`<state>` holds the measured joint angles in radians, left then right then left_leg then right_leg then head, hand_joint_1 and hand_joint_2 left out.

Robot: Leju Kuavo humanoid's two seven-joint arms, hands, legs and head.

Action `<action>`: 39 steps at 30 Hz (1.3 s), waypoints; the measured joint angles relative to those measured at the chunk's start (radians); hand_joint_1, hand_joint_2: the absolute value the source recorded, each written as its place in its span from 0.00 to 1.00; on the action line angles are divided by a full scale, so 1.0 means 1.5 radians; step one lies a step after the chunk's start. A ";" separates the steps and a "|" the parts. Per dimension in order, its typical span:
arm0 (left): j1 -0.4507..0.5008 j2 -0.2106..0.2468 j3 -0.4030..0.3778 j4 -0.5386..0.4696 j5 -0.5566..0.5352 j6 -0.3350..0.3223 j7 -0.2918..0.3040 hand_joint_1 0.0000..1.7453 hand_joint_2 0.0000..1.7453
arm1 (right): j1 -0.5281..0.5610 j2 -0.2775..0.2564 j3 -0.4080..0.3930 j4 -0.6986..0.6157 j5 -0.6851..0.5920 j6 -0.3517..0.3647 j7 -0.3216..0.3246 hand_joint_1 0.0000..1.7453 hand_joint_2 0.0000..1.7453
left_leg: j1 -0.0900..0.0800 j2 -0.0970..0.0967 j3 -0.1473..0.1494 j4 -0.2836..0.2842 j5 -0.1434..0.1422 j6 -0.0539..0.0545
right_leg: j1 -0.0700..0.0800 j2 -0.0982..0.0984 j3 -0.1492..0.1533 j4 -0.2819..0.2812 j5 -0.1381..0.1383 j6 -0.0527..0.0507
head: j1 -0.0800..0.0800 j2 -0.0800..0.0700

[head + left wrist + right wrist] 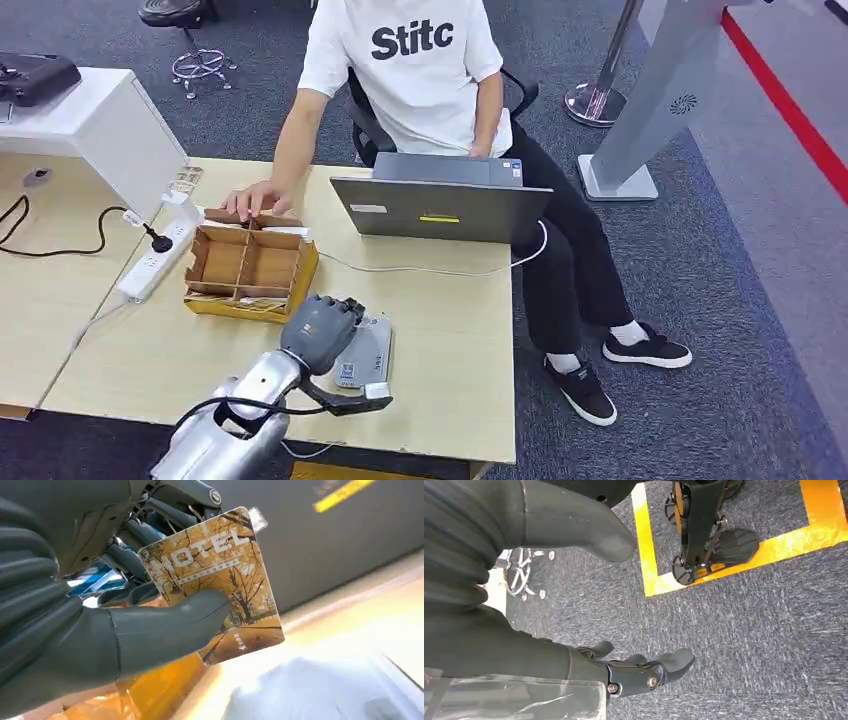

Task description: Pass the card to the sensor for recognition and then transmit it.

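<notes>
- Golden autumn-tree card [220, 585] reads "HOTEL" in white letters.
- Left hand [322, 332] pinches the card between thumb and fingers, over the sensor [365, 352] on the desk [440, 330].
- Right hand [644, 672] hangs loose, holding nothing.

My left hand [100, 630] looks like matt grey plastic; its card [220, 585] is glossy printed plastic. My arm [215, 430] is shiny silver metal. The box [250, 268] is raw brown cardboard, the table [440, 340] smooth pale wood, the carpet [749, 630] rough grey pile.
</notes>
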<state>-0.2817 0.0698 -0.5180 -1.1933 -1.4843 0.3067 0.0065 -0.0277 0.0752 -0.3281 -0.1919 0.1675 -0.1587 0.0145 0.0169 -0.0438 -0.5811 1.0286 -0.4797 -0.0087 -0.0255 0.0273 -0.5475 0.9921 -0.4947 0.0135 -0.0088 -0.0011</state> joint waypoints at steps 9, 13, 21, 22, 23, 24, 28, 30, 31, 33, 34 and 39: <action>-0.032 0.008 0.048 -0.015 0.000 0.014 0.018 1.00 1.00 | 0.000 0.002 -0.008 0.000 0.006 0.000 -0.005 0.00 1.00 | 0.000 0.000 0.000 0.000 0.000 0.000 | 0.000 0.000 0.000 0.000 0.000 0.000 | 0.000 0.000; -0.047 0.018 0.087 -0.030 0.008 0.028 0.028 1.00 1.00 | 0.000 0.003 -0.010 0.000 0.007 0.001 -0.007 0.00 1.00 | 0.000 0.000 0.000 0.000 0.000 0.000 | 0.000 0.000 0.000 0.000 0.000 0.000 | 0.000 0.000; -0.061 0.041 0.183 -0.060 0.027 0.066 0.019 1.00 1.00 | 0.000 0.004 -0.016 0.000 0.018 0.000 -0.005 0.00 1.00 | 0.000 0.000 0.000 0.000 0.000 0.000 | 0.000 0.000 0.000 0.001 0.000 0.000 | 0.000 0.000; -0.061 0.041 0.191 -0.065 0.029 0.070 0.018 1.00 1.00 | 0.000 0.005 -0.016 0.000 0.019 -0.001 -0.005 0.00 1.00 | 0.000 0.000 0.000 0.000 0.000 0.000 | 0.000 0.000 0.000 0.001 0.000 0.000 | 0.000 0.000; -0.061 0.042 0.198 -0.068 0.029 0.074 0.018 1.00 1.00 | 0.000 0.005 -0.016 0.000 0.019 -0.001 -0.005 0.00 1.00 | 0.000 0.000 0.000 0.000 0.000 0.000 | 0.000 0.000 0.000 0.000 0.000 0.000 | 0.000 0.000; -0.060 0.043 0.203 -0.069 0.029 0.075 0.018 1.00 1.00 | 0.000 0.005 -0.016 0.000 0.020 -0.001 -0.004 0.00 1.00 | 0.000 0.000 0.000 0.000 0.000 0.000 | 0.000 0.000 0.000 0.000 0.000 0.000 | 0.000 0.000; -0.058 0.045 0.217 -0.076 0.030 0.075 0.017 1.00 1.00 | 0.000 0.005 -0.017 0.000 0.020 -0.001 -0.004 0.00 1.00 | 0.000 0.000 0.000 0.000 0.000 0.000 | 0.000 0.000 0.000 0.000 0.000 0.000 | 0.000 0.000; -0.058 0.046 0.219 -0.079 0.030 0.075 0.017 1.00 1.00 | 0.000 0.006 -0.017 0.000 0.020 -0.001 -0.004 0.00 1.00 | 0.000 -0.001 0.000 0.000 0.000 0.000 | 0.000 -0.001 0.000 0.000 0.000 0.000 | 0.000 0.000; -0.058 0.046 0.220 -0.080 0.030 0.075 0.017 1.00 1.00 | 0.000 0.006 -0.017 0.000 0.020 -0.001 -0.004 0.00 1.00 | 0.000 -0.001 0.000 0.000 0.000 0.000 | 0.000 -0.001 0.000 0.000 0.000 0.000 | 0.000 0.000; -0.057 0.046 0.221 -0.080 0.030 0.075 0.017 1.00 1.00 | 0.000 0.006 -0.018 0.000 0.020 -0.001 -0.004 0.00 1.00 | 0.000 0.000 0.000 0.000 0.000 0.000 | 0.000 0.000 0.000 0.000 0.000 0.000 | 0.000 0.000; -0.057 0.046 0.221 -0.080 0.030 0.075 0.017 1.00 1.00 | 0.000 0.006 -0.018 0.000 0.020 -0.001 -0.004 0.00 1.00 | 0.000 0.000 0.000 0.000 0.000 0.000 | 0.000 0.000 0.000 0.000 0.000 0.000 | 0.000 0.000; -0.053 0.046 0.224 -0.081 0.030 0.075 0.017 1.00 1.00 | 0.000 0.006 -0.019 0.000 0.021 -0.001 -0.003 0.00 1.00 | 0.000 0.000 0.000 0.000 0.000 0.000 | 0.000 0.000 0.000 0.000 0.000 0.000 | 0.000 0.000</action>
<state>-0.3616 0.1381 -0.1827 -1.3146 -1.4389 0.4196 0.0313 -0.0282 0.0835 -0.3570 -0.1919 0.1991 -0.1595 0.0095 0.0174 -0.0445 -0.5813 1.0285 -0.4790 -0.0091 -0.0251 0.0266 -0.5471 0.9928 -0.4943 0.0129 -0.0088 -0.0011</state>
